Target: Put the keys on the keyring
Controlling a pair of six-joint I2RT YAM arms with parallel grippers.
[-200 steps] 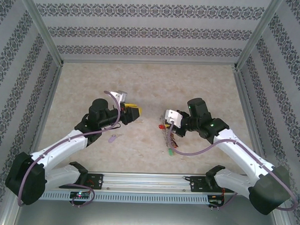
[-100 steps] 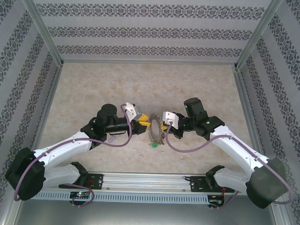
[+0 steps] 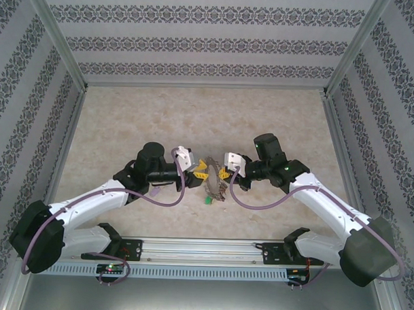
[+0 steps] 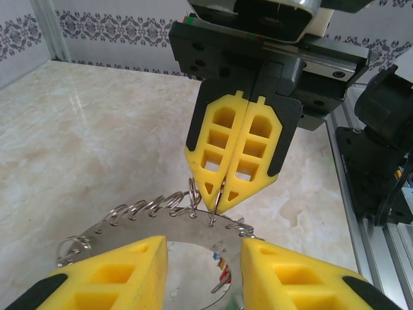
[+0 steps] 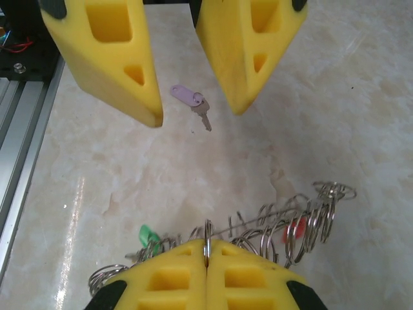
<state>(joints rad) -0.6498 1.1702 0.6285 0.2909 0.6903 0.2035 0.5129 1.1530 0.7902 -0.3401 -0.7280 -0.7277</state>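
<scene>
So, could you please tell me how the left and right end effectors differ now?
The left end effector has its jaws apart, nothing between them; the right end effector has its jaws shut. The right end effector grips the keyring by its rim; the left end effector holds nothing. Both are yellow and face each other over the keyring.
</scene>
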